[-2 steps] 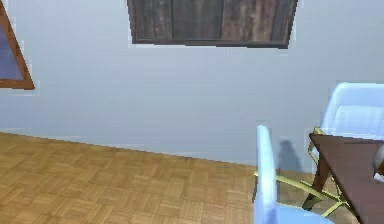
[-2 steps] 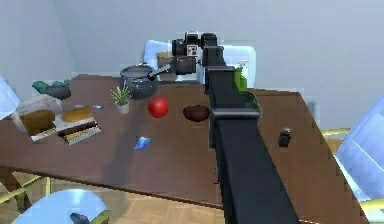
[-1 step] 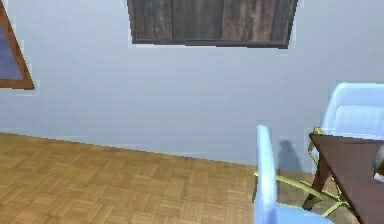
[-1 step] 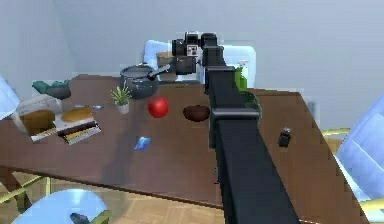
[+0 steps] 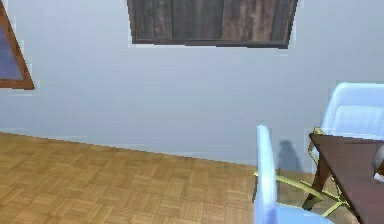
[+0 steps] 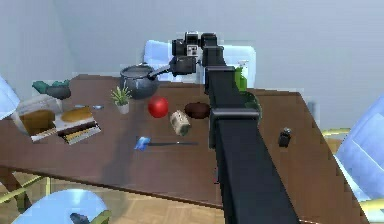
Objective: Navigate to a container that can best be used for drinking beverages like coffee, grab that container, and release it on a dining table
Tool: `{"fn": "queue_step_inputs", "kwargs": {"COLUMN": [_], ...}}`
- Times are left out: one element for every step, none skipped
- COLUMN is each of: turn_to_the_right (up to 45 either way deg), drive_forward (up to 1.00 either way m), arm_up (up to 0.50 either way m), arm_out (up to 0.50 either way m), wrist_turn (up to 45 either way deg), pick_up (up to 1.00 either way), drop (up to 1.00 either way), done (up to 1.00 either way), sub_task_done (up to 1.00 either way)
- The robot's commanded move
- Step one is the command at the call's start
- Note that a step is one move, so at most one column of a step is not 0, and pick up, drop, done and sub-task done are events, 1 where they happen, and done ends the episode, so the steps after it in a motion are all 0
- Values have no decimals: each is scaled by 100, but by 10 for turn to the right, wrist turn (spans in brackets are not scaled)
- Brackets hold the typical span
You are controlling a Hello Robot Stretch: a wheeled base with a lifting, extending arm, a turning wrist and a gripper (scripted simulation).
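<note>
Forward view, right side: corner of the dark brown worktop, with a near pale chair in front of it and a far pale chair behind. The rest is grey wall over parquet floor. A dark wooden panel hangs high on the wall, and a framed picture is cut by the left edge.

Arm side view: the top of the worktop, laid with things. The dark arm rises from the bottom edge and crosses it. The hand is at the arm's far end, at the grey pot; contact cannot be told. Finger state cannot be told, nor whether the hand holds anything, since the pot stands right at it.

Items on the worktop, by size:
- flat boxes toward the view's left
- dark bowl, beside the arm
- red apple, below the grey pot in the picture
- potted plant, left of the apple
- small beige cup-like thing, standing on the worktop between apple and arm, just in front of the bowl and apart from the hand; too small to tell a handle
- blue utensil, lying flat nearer the camera
- small dark object, right of the arm
</note>
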Motion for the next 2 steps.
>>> {"fn": "queue_step_inputs", "kwargs": {"turn_to_the_right": [0,0], "drive_forward": [0,0], "arm_up": [0,0], "arm_out": [-10,0], "wrist_turn": [0,0], "pick_up": [0,0], "drop": [0,0], "done": [0,100], "sub_task_done": [0,0]}}
